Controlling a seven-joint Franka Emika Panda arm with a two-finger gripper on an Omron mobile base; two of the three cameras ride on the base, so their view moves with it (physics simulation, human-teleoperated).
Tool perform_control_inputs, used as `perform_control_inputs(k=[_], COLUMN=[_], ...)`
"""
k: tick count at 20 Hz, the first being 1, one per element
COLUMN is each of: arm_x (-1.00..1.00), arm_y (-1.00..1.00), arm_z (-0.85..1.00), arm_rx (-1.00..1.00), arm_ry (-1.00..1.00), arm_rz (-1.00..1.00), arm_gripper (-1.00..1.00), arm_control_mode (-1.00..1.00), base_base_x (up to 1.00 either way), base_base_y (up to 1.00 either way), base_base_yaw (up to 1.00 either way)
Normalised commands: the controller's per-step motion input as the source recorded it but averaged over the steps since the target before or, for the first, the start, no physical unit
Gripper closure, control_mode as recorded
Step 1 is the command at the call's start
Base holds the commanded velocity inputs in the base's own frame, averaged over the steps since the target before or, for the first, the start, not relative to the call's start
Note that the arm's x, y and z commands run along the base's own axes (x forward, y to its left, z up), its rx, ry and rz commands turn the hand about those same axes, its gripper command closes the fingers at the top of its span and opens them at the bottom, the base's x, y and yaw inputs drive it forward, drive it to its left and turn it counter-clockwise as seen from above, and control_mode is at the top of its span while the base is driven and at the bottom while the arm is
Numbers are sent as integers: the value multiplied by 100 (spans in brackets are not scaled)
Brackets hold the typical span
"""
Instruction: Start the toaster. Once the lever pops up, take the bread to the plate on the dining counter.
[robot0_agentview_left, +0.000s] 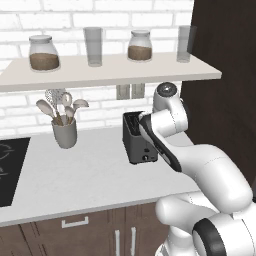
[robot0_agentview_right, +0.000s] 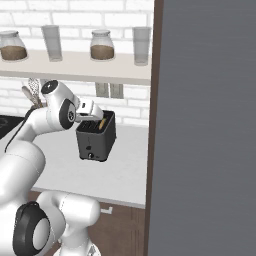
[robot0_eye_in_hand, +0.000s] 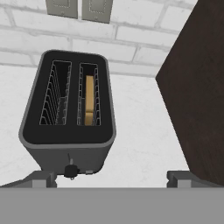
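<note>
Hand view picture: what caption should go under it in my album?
Open gripper hovers above the black toaster, bread sitting in one slot.

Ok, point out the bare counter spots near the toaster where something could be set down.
Widest bare stretch: between the utensil crock and the toaster, running to the front counter edge. A narrower strip lies between the toaster and the dark cabinet side. Crowded: directly above the toaster, where the open end effector hovers.
</note>
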Motion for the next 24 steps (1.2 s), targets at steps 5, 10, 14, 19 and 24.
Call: perform_control_inputs(k=[5,10,14,19,24], arm_x=[0,0,0,0,0], arm_y=[0,0,0,0,0], arm_z=[0,0,0,0,0], arm_rx=[0,0,0,0,0], arm_ry=[0,0,0,0,0], arm_rz=[0,0,0,0,0], arm_gripper=[-100,-100,-100,-100,-100], arm_control_mode=[-100,-100,-100,-100,-100], base_base_x=[0,0,0,0,0], base_base_y=[0,0,0,0,0], base_base_yaw=[0,0,0,0,0])
